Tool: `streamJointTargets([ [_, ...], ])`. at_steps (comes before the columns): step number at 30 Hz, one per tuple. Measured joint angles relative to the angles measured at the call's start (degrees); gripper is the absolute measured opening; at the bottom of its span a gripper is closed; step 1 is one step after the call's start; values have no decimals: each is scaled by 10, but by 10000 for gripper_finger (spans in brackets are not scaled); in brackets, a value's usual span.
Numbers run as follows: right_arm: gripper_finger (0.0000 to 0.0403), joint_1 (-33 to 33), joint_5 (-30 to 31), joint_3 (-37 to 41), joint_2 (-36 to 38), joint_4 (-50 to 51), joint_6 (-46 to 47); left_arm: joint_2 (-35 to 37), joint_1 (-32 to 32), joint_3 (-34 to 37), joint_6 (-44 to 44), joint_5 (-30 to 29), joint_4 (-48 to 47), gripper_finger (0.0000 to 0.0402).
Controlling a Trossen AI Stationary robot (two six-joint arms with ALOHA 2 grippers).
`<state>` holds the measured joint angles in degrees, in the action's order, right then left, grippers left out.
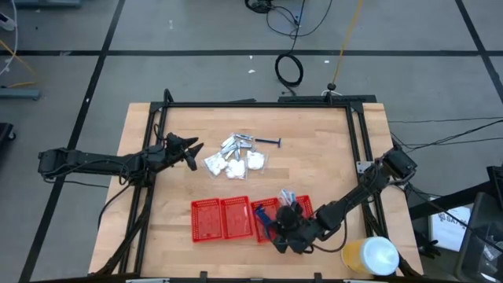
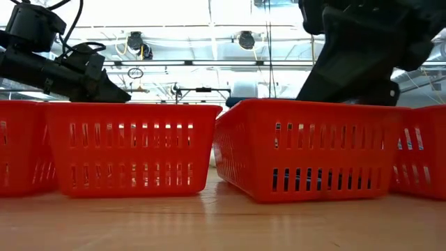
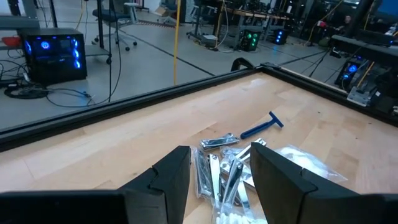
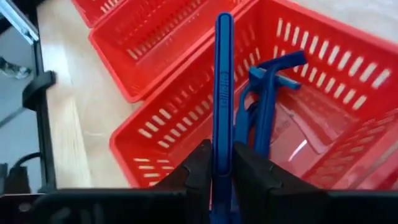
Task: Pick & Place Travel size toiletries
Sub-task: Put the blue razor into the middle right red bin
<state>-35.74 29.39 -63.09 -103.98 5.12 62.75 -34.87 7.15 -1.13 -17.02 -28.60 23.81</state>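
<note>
Some razors (image 4: 264,102) are already laid in one basket (image 4: 186,118). A blue razor (image 4: 222,81) is clamped by the right claw (image 4: 222,163) above it. The left claw (image 3: 214,177) hangs open beside the pile (image 1: 236,157) left on the counter (image 1: 314,157).

From overhead I can make out the blue razor my right gripper (image 1: 284,228) holds; the arm covers part of that red basket (image 1: 267,222). In my low view the basket walls (image 2: 313,150) hide all contents, and both arms are cropped.
</note>
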Motion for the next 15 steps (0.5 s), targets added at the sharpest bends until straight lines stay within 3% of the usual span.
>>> streamJointTargets([
  [15, 67, 43, -42, 0, 0, 9, -87, 0, 0, 0, -11, 0, 0, 166],
])
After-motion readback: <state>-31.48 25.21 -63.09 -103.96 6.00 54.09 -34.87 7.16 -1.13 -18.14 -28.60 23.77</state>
